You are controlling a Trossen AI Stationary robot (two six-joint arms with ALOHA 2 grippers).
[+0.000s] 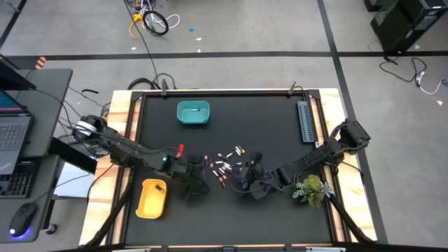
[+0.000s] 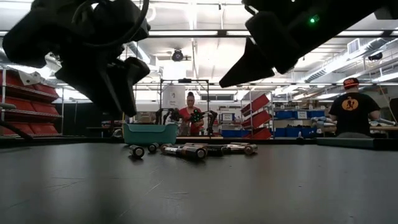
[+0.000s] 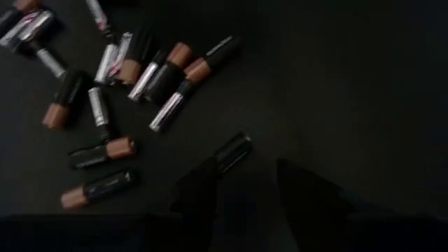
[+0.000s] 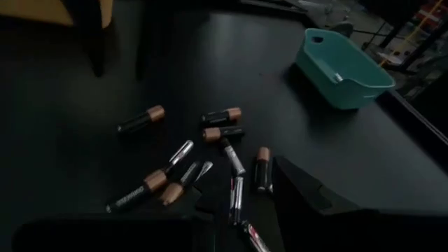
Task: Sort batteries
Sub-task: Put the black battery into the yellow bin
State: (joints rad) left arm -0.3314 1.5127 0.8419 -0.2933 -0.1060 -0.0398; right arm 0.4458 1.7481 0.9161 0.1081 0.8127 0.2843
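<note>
Left fingers (image 3: 245, 192): apart, nothing between them; one dark battery (image 3: 232, 150) lies just beyond the tip of one finger, apart from the main scatter.
Right fingers (image 4: 245, 210): apart over the near edge of the scatter; whether anything sits between them cannot be told.
Step in hand (judgement): each arm is lining up a pick of a single cell.
Left approach: turn the wrist so the fingers straddle the lone battery across its width, not along its length; lower until the tips almost meet the counter (image 1: 280, 140), then close.
Right approach: choose a cell at the rim of the scatter; several here lie touching or crossed, and closing on two at once would spoil the sort.
Batteries (image 1: 229, 165): scattered mid-counter between the two arms, copper-ended dark cells mixed with slim silver ones.
Bins: teal bin (image 1: 192, 113) at the far side of the counter; yellow bin (image 1: 152, 197) near the left arm, close to the front edge.
Risk (judgement): round cells roll when nudged; descend straight, without sideways sweep.
Clearance: both arms work close together; keep them apart on lift.
</note>
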